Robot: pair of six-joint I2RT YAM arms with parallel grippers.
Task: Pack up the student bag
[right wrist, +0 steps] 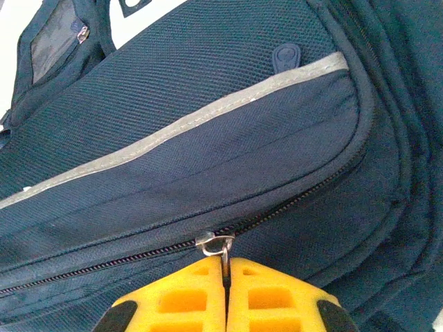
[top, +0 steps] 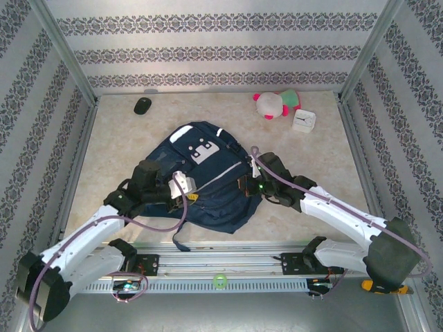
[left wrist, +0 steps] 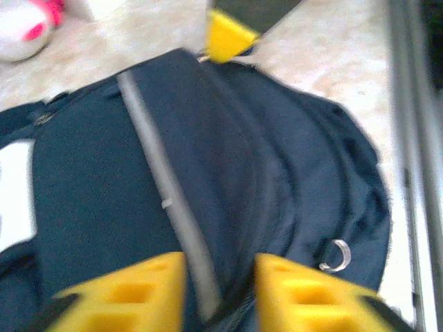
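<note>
The student bag (top: 204, 176), a dark navy backpack with grey reflective stripes and white patches, lies flat in the middle of the table. My left gripper (top: 185, 191) moves above its near left part. In the left wrist view the left gripper (left wrist: 220, 270) is open, its yellow fingers (left wrist: 131, 290) apart, with a grey stripe (left wrist: 163, 194) and a fold of bag fabric in the gap. A metal ring (left wrist: 337, 254) on the bag lies to the right. My right gripper (right wrist: 226, 264) is shut on the metal zipper pull (right wrist: 223, 250) of a closed zipper line at the bag's right side (top: 243, 185).
A pink and white plush toy (top: 275, 104) and a small white clock (top: 303, 121) sit at the back right. A black mouse (top: 142, 105) lies at the back left. Patterned walls and metal posts enclose the table; a rail (top: 221, 263) runs along the near edge.
</note>
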